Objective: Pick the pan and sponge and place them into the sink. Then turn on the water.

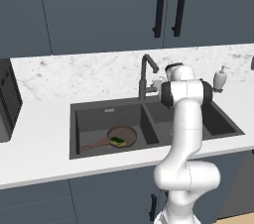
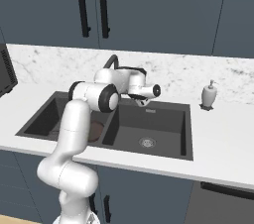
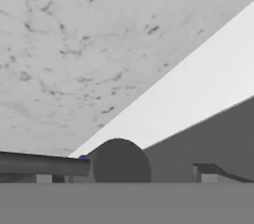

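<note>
The dark-brown pan lies in the left basin of the dark grey sink, its handle pointing left. On the pan rests the yellow and green sponge. Part of the pan peeks out behind my arm. My gripper hovers beside the tall dark faucet, just right of it, over the basin divider. In the hand view the gripper is open, with the round end of the faucet's side handle between the fingertips and a dark bar at the left. No water runs from the spout.
A soap dispenser stands on the white counter right of the sink. A dark appliance sits at the far left. The marble backsplash rises close behind the faucet. Dark cabinets hang overhead.
</note>
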Tool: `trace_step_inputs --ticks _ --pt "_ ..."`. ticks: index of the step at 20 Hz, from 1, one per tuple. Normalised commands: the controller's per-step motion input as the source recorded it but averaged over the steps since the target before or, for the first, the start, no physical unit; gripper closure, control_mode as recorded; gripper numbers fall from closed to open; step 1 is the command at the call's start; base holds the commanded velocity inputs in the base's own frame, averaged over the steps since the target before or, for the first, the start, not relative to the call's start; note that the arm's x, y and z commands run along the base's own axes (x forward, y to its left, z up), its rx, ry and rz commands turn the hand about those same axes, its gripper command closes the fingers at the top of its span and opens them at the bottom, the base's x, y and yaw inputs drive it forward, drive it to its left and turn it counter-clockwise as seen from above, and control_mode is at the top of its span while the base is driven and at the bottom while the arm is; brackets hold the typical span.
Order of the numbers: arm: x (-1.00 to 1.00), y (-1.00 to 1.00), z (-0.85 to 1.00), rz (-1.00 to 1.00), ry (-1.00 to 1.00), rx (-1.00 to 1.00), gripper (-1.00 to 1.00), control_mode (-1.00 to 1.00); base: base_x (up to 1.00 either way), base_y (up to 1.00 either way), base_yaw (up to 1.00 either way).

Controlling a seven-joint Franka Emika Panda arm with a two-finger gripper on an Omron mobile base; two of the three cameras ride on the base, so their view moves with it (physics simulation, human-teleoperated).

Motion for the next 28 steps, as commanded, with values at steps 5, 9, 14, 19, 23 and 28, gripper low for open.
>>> trace_step_inputs --ticks 5,9,14,19,23,28 --pt "0.19 0.00 -0.07 0.00 0.00 0.04 -1.00 -1.00 0.00 0.00 0.00" --pt "0.14 0.00 -0.20 0.00 0.00 0.01 1.00 -1.00 0.00 0.00 0.00" --pt "0.02 0.00 -0.07 0.00 0.00 0.00 1.00 -1.00 0.00 0.00 0.00" --pt "0.00 0.00 -0.01 0.00 0.00 0.00 1.00 -1.00 0.00 0.00 0.00" --pt "0.00 0.00 -0.19 -0.01 0.00 0.09 1.00 -1.00 0.00 0.00 0.00" --pt "0.00 0.00 -0.09 -0.10 0.03 0.17 1.00 -1.00 0.00 0.00 0.00"
